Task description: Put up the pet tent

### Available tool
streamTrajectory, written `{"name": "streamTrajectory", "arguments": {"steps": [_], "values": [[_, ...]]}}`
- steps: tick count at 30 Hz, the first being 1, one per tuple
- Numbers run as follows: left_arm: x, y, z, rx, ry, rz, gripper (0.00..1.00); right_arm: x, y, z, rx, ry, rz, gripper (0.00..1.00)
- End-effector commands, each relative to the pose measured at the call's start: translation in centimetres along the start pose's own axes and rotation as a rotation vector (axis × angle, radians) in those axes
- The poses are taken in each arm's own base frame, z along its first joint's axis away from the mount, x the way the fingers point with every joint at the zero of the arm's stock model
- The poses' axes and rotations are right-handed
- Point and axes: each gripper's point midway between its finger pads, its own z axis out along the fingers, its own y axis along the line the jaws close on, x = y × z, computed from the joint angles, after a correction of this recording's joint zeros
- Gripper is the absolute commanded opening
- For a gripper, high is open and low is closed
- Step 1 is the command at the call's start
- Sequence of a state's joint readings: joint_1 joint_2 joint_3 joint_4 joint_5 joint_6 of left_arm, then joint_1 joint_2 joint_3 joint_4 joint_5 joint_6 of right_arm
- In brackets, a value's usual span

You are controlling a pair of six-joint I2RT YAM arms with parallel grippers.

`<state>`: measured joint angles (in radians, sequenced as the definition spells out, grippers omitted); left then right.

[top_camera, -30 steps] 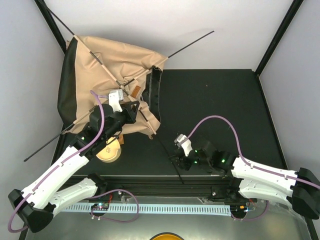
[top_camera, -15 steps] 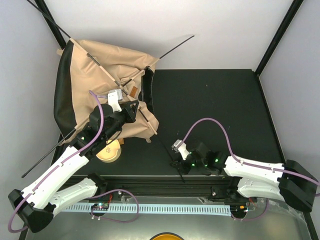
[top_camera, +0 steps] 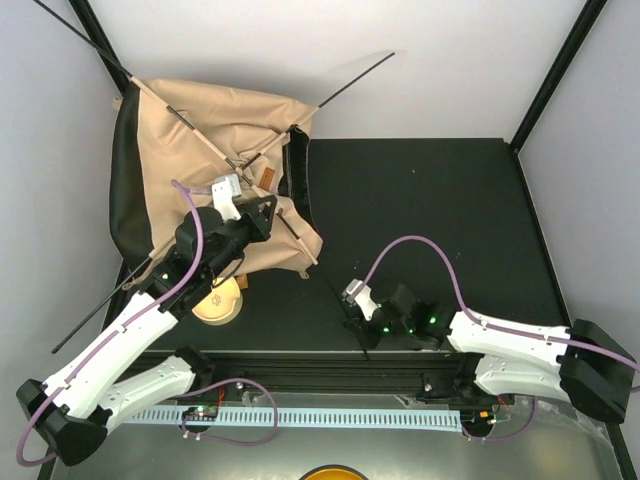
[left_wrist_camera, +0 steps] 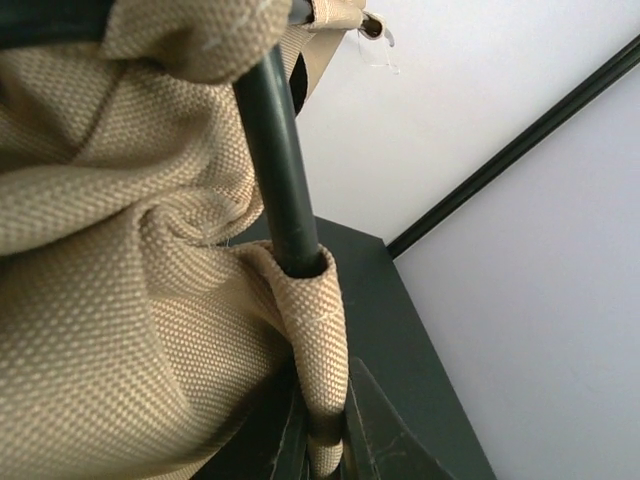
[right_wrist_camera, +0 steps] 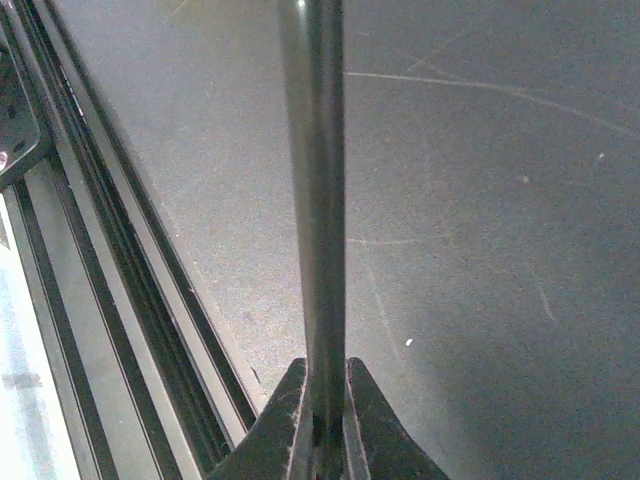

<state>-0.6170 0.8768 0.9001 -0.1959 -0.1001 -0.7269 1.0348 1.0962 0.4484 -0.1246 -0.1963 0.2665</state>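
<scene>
The tent point(top_camera: 200, 140) slumps at the desk's point(top_camera: 450, 220) far left corner, left jaws pinched shut on its canvas sleeve point(left_wrist_camera: 310, 330). By the near edge the right jaws clamp a thin pole point(right_wrist_camera: 315, 200); flexed, it could slip free and whip back.

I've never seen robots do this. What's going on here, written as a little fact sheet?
Item: tan canvas pet tent with black lining, slumped at the black table's far left
Poles: thin black poles crossing over the fabric
Left gripper: shut on a fabric sleeve with a pole through it
Right gripper: shut on one thin black pole near the table's front edge
</scene>
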Motion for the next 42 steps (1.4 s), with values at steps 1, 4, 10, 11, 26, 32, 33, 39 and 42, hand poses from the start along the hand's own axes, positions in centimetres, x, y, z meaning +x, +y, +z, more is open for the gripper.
{"name": "streamTrajectory", "arguments": {"steps": [1, 4, 10, 11, 26, 32, 33, 39, 42], "values": [[0.2, -1.3, -0.2, 0.072, 0.013, -0.016, 0.1, -5.9, 1.1, -2.4, 0.018, -0.183, -0.088, 0.01], [1.2, -1.4, 0.0, 0.091, 0.051, -0.036, 0.13, -7.0, 0.9, -3.2, 0.046, -0.222, -0.122, 0.01], [4.1, -1.2, 1.1, 0.13, 0.153, -0.096, 0.18, -8.7, 0.2, -4.1, 0.117, -0.266, -0.151, 0.01], [4.5, -1.2, 1.3, 0.132, 0.168, -0.103, 0.2, -8.9, 0.1, -4.1, 0.127, -0.269, -0.15, 0.01], [7.7, 1.5, 0.9, 0.057, 0.268, -0.083, 0.99, -9.7, -4.8, -6.4, 0.384, -0.435, 0.042, 0.01], [10.3, 1.4, 1.7, 0.112, 0.358, -0.151, 0.99, -10.0, -4.2, -6.1, 0.363, -0.414, -0.032, 0.01], [10.5, 1.3, 1.9, 0.115, 0.372, -0.161, 0.99, -10.1, -4.1, -6.0, 0.359, -0.41, -0.041, 0.01], [10.8, 0.1, 3.4, 0.119, 0.442, -0.189, 0.94, -9.6, -3.9, -5.0, 0.348, -0.344, -0.077, 0.01], [10.6, -0.2, 4.1, 0.119, 0.442, -0.205, 0.91, -9.3, -3.8, -4.6, 0.342, -0.322, -0.076, 0.01]]}}
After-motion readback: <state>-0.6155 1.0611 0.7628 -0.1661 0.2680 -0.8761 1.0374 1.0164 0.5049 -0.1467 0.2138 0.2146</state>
